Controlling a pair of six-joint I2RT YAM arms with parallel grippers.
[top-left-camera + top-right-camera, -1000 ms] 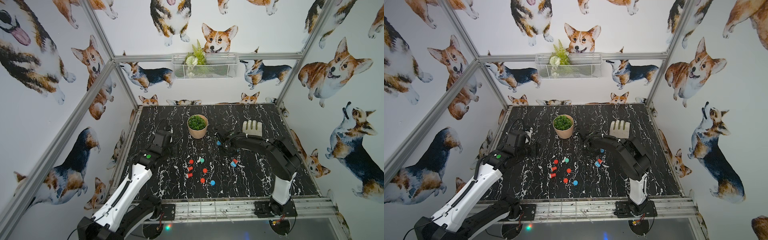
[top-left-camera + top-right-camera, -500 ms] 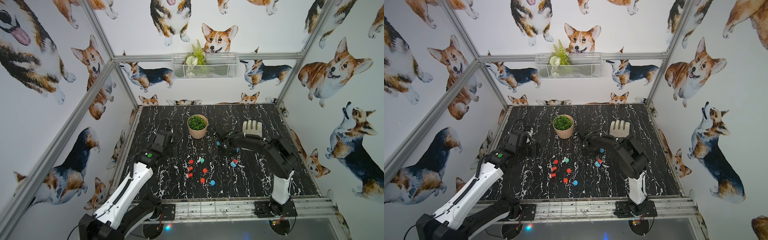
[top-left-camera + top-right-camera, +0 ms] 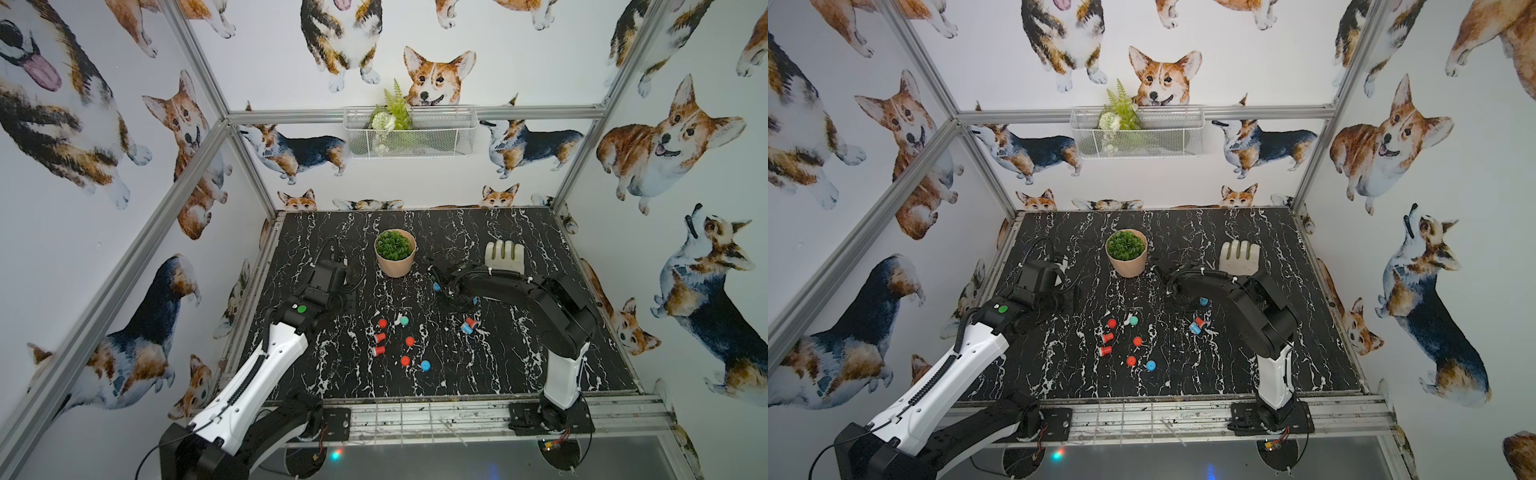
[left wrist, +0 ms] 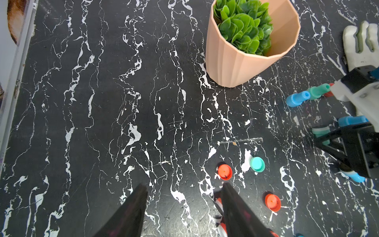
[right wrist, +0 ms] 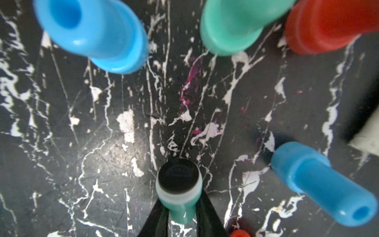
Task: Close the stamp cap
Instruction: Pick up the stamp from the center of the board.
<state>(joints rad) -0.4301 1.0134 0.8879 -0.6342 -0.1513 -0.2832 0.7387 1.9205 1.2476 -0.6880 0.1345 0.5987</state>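
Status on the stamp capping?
Left hand open, empty. Right hand shut on uncapped teal stamp. Teal cap loose on table. Other stamps stand close around.

White walls with painted corgi dogs (image 3: 266, 62) stand all around a peach ribbed pot with a green leafy plant (image 3: 395, 266). The pot sits on a black table top with white marble lines (image 3: 519, 374). Behind the pot and high up, a white wire basket (image 3: 440, 141) hangs on the back wall. A green fern (image 3: 397, 104) and a white flower (image 3: 381, 121) poke out of it. Silver metal bars (image 3: 195, 153) run along the wall corners. Near the pot, on its right, stands a white hand-shaped block (image 3: 503, 257). The light is bright and even.
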